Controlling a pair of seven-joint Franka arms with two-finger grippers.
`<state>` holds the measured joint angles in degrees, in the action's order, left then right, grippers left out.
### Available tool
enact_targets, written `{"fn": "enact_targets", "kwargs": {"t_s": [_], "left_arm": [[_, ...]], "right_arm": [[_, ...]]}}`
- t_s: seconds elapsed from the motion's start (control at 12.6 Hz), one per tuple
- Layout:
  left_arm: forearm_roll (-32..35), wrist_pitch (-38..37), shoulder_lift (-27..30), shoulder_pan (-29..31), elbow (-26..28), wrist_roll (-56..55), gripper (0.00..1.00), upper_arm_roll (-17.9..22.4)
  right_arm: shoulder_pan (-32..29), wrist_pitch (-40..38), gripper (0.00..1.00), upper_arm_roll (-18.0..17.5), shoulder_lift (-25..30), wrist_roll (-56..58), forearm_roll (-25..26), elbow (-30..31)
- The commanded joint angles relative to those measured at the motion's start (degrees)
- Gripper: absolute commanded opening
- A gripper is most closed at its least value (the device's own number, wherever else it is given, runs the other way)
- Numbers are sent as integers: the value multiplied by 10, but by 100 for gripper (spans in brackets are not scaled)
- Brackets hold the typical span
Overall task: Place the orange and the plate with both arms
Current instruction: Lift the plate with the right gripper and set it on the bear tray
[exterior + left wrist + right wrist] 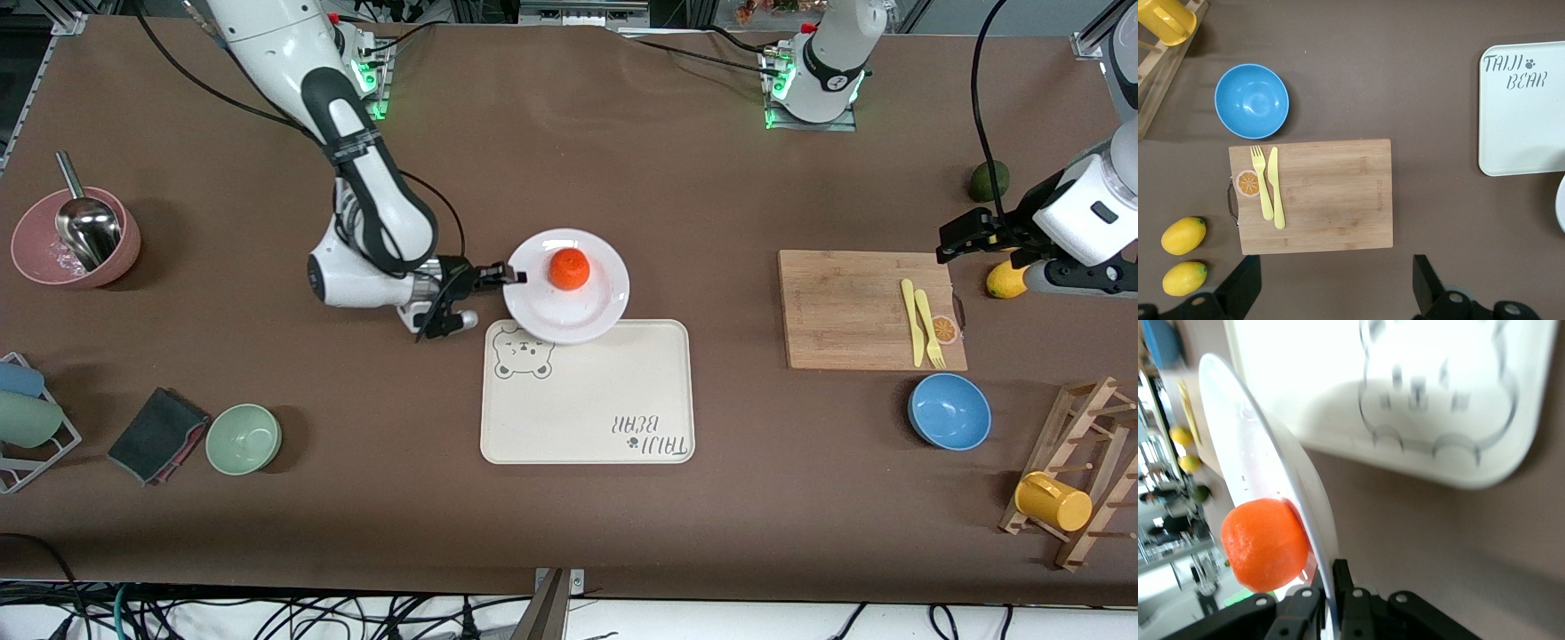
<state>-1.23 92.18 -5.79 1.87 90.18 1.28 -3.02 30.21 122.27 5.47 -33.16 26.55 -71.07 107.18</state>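
The white plate (pixel 587 302) carries the orange (pixel 569 268) and hangs over the corner of the cream bear-print tray (pixel 613 418) that is toward the robots' bases. My right gripper (pixel 514 274) is shut on the plate's rim at the side toward the right arm's end. In the right wrist view the plate (pixel 1265 473) runs edge-on between the fingers (pixel 1343 577), with the orange (pixel 1263 543) on it. My left gripper (pixel 956 240) is open and empty, over the table beside the cutting board (pixel 867 309); its fingers (pixel 1245 283) stand wide apart.
The cutting board holds a yellow knife and fork (pixel 923 322). A lemon (pixel 1005 280) and a dark green fruit (pixel 989 180) lie near the left arm. A blue bowl (pixel 949 411), a green bowl (pixel 244 438), a pink bowl (pixel 76 236), a cloth (pixel 156 434) and a mug rack (pixel 1076 480) stand around.
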Motion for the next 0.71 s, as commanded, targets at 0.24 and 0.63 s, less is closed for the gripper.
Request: {"fn": "enact_targets", "kwargs": {"t_s": [0.24, 0.63], "left_arm": [[-9, 5, 6, 0, 7, 9, 100, 3], [-9, 5, 6, 0, 7, 9, 100, 3]], "right_arm": [[-27, 3, 0, -6, -141, -124, -25, -227], [-19, 30, 0, -9, -190, -125, -46, -265]]}}
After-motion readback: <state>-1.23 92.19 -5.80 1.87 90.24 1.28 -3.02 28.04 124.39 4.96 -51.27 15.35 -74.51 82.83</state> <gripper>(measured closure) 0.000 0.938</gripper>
